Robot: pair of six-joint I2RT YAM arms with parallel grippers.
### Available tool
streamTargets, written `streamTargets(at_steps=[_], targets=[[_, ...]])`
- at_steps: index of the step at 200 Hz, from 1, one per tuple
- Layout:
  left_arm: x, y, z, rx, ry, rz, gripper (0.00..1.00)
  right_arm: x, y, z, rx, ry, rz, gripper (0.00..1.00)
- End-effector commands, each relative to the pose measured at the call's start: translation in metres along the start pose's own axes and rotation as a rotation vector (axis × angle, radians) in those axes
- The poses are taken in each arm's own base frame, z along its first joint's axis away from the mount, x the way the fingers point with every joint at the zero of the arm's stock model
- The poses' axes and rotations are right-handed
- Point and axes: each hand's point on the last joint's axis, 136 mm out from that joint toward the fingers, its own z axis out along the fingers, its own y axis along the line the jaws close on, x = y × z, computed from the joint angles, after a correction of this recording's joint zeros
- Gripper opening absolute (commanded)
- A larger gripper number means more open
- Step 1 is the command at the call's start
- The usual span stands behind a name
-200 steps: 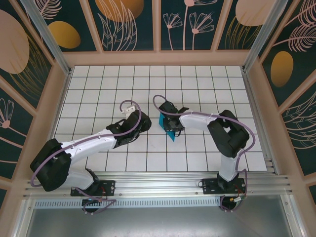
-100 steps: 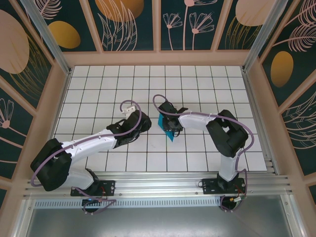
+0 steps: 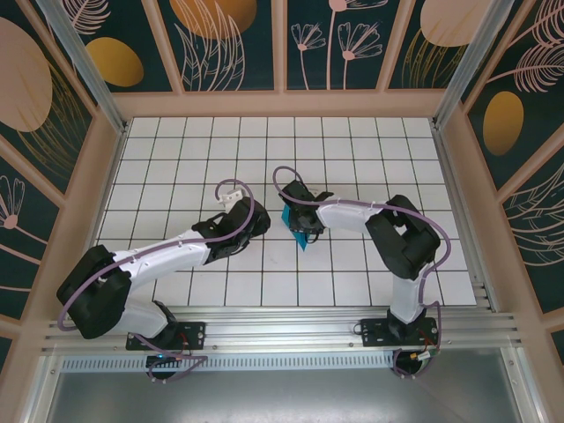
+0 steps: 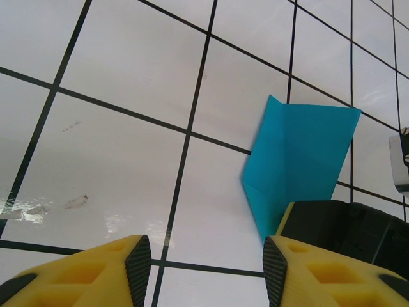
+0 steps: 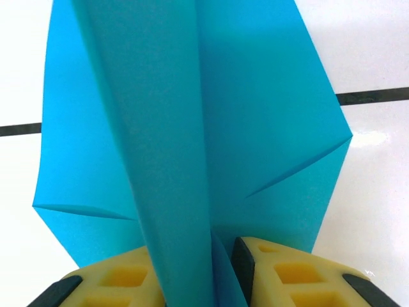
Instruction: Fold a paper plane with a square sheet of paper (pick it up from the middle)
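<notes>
Top view: white tiled surface point(image 3: 370, 159) inside patterned walls point(image 3: 238, 44); creased teal paper sheet point(image 3: 301, 240) mid-surface, partly hidden under the right arm point(image 3: 352, 211); tip of the left arm point(image 3: 176, 247) near it, apart.
Left wrist view: left fingers point(image 4: 135, 265) parted, holding nothing; sheet standing tilted on the tiles ahead, black casing point(image 4: 345, 224) covering its lower right corner.
Right wrist view: right fingers point(image 5: 284, 278) parted around the sheet's raised centre fold, flaps spreading to both sides.
</notes>
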Motion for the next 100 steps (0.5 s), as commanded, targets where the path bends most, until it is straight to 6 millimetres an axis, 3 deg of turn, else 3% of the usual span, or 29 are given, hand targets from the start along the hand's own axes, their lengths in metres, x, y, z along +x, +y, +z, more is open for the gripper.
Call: streamTargets(at_steps=[1,58,100], targets=[[-0.01,0.001,-0.003,-0.017,-0.039,-0.006,0.53,0.042,-0.022,0.034,0.079,0.126,-0.002,0.32],[-0.025,0.005,-0.016,-0.032,-0.105,-0.002,0.52,-0.001,0.002,-0.016,-0.005,0.0,-0.017,0.42],[-0.035,0.014,-0.029,-0.033,-0.168,-0.016,0.54,-0.034,0.013,-0.078,-0.095,-0.155,-0.013,0.58]])
